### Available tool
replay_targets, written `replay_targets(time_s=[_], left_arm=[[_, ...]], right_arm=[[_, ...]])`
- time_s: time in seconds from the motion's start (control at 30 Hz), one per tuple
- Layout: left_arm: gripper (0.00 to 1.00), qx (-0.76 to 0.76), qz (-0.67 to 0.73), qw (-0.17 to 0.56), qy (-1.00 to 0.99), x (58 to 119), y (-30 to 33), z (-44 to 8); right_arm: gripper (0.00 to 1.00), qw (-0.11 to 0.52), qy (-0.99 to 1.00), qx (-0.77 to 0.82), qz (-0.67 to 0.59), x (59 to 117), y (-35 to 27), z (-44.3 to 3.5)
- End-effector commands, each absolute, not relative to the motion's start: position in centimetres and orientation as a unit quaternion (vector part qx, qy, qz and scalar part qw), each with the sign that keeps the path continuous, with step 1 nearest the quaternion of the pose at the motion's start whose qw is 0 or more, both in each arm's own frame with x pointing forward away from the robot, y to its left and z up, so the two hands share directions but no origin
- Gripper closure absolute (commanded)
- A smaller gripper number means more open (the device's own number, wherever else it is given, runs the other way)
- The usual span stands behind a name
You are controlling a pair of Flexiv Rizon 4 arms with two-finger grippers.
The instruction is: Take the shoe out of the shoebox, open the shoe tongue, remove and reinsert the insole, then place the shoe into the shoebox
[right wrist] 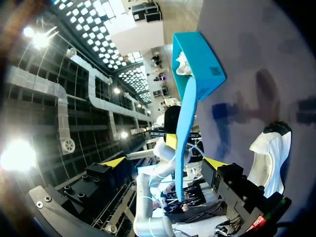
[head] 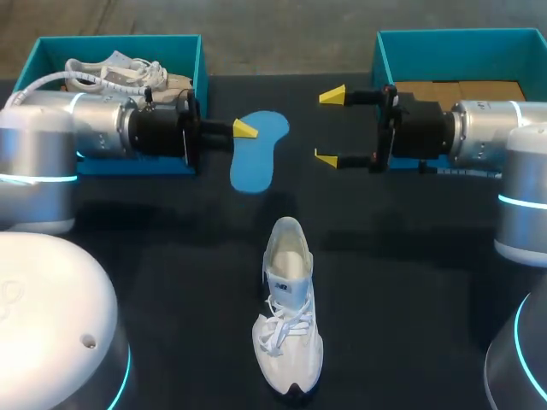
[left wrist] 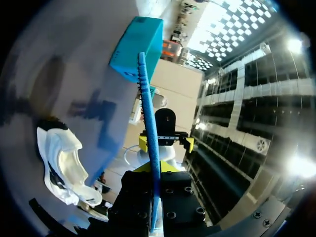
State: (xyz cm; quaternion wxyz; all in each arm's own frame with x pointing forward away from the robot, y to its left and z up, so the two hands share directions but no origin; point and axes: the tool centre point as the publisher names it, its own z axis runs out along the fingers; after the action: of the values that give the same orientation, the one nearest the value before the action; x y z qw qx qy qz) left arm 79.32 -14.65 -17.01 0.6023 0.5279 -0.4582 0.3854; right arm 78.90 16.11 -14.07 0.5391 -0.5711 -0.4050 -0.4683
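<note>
- Step in hand: the insole is out of the shoe and not yet put back. The removal half looks done and reinsertion is next.
- The left gripper (head: 244, 132) is clenched on the blue insole (head: 259, 158). The left wrist view shows the insole edge-on between the fingers, running out ahead of them. It appears to hang clear of the table (head: 171, 256).
- The right gripper (head: 328, 126) is released, jaws wide apart. It faces the insole's free end from just beside it and touches nothing.
- The white shoe (head: 289, 325) stands upright on the table, nearer the robot than both grippers and well apart from the insole. Its toe points toward the robot, its mouth is open, and its laces are loose.
- Next move, as judged: bring the insole down to the shoe's mouth, toe end first, and slide it in flat. The free gripper is likely needed to steady the shoe or take over the insole.
- Surroundings: the box on the left (head: 120, 40) holds a second shoe (head: 115, 70). The box on the right (head: 461, 34) shows a brown floor.
- Obstructions: nothing lies between insole and shoe. The risks are the insole bending and the unheld shoe tipping.
</note>
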Motion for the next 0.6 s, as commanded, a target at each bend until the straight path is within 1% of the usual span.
replay_targets(time_s=[0.03,0.6], left_arm=[[1.00,0.527,0.396,0.592,-0.464,78.90,-14.68,-16.75],[1.00,0.470,0.456,0.550,-0.519,78.69,-14.90,-17.16]], right_arm=[[0.00,0.538,-0.404,-0.571,-0.469,78.83,16.25,-14.13],[0.00,0.538,-0.404,-0.571,-0.469,78.83,16.25,-14.13]])
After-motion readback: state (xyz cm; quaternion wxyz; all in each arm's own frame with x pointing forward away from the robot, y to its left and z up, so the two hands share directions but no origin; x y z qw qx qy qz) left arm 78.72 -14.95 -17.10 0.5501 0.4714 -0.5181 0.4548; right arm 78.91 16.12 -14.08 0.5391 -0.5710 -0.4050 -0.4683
